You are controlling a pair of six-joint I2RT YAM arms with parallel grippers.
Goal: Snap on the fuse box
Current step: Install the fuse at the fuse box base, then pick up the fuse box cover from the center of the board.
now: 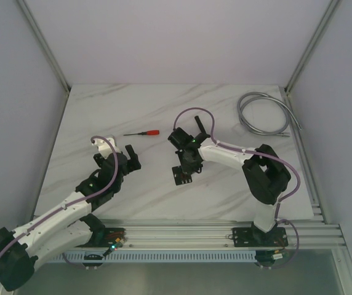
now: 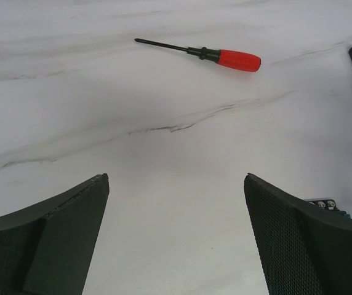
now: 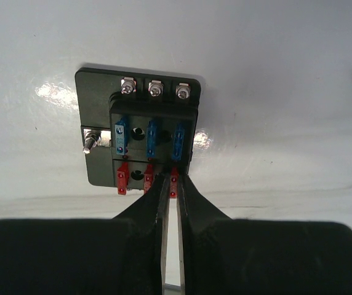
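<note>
Your fuse box (image 3: pixel 154 107) lies flat on the bench (image 1: pixel 164 104), near the middle and a little toward the near edge, directly under the right arm's wrist. Its top is uncovered. A row of blue fuses (image 3: pixel 153 136) sits beyond a row of red ones, and no lid shows in any view.

Your right pincer (image 3: pixel 173 182) is narrowed to a thin slit, with its tips at the box's near edge on either side of the right-hand red fuse (image 3: pixel 173 178). From the wrist view I can't tell whether the tips pinch that fuse or only bear on it. Your left pincer (image 2: pixel 176 184) is spread wide and holds nothing. It hovers over bare marble to the left of the box, with the screwdriver (image 2: pixel 237 59) lying farther out ahead of it.

I judge you are in the seating step, pressing that red fuse home in its slot, so the task looks well along but not finished. The next move calls for a square push straight down into the box. Any sideways lean could cock the fuse in its slot or skid the light box on the smooth bench. Consider bringing the left pincer in to brace the box's left side first. Afterwards, release and lift straight up so the fuse isn't tugged back out.
</note>
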